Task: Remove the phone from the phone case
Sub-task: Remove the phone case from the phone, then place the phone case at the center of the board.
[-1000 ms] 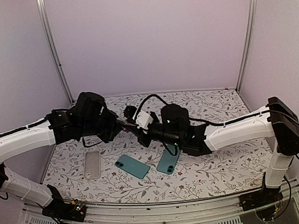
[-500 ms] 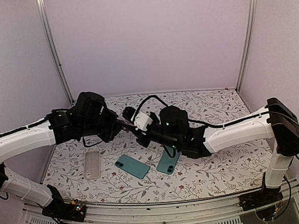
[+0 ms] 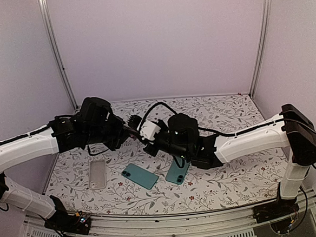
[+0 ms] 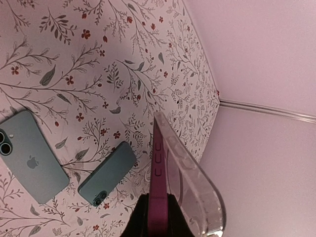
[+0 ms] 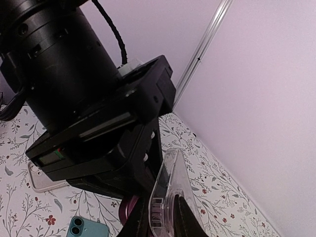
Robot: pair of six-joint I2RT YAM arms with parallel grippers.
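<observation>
My left gripper is shut on the edge of a magenta phone, held in the air. A clear phone case is bent away from the phone on its right side, still meeting it at the far end. My right gripper is shut on that clear case, with the magenta phone and the black left gripper body just behind it. In the top view the two grippers meet above the table's middle, left gripper, right gripper; the phone is hidden there.
Two teal phones lie on the flowered table, one in the middle and one to its right. An empty clear case lies at the left. Purple walls and metal posts surround the table.
The right arm's wrist has shifted slightly left and toward the left arm. The left arm has hardly moved. Both grips are unchanged.
</observation>
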